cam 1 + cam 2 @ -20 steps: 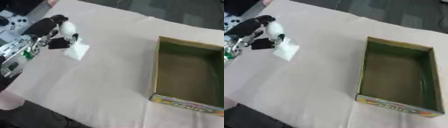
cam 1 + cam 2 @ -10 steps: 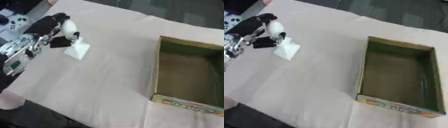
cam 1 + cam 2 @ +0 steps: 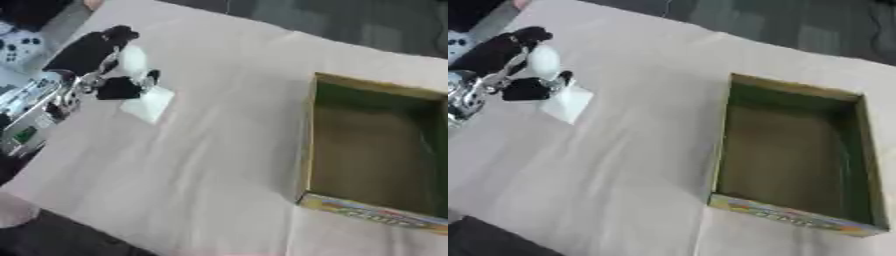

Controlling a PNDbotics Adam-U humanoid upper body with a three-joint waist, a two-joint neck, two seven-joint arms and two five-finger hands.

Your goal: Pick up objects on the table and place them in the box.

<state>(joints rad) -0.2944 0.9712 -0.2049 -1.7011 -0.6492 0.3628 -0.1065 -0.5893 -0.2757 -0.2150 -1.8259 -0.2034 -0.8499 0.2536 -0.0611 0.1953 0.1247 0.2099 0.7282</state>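
— Item on the counter (image 3: 201, 150)?
— One small white object (image 3: 149, 102), rounded on top, with a square base, pale and plain; far left, well apart from the box (image 3: 794, 155).
— The box?
— Open-topped, green inside, printed front edge.
— Left hand (image 3: 109, 75)?
— Black fingers curled at the white object's upper edge; whether they pinch it, cannot tell.
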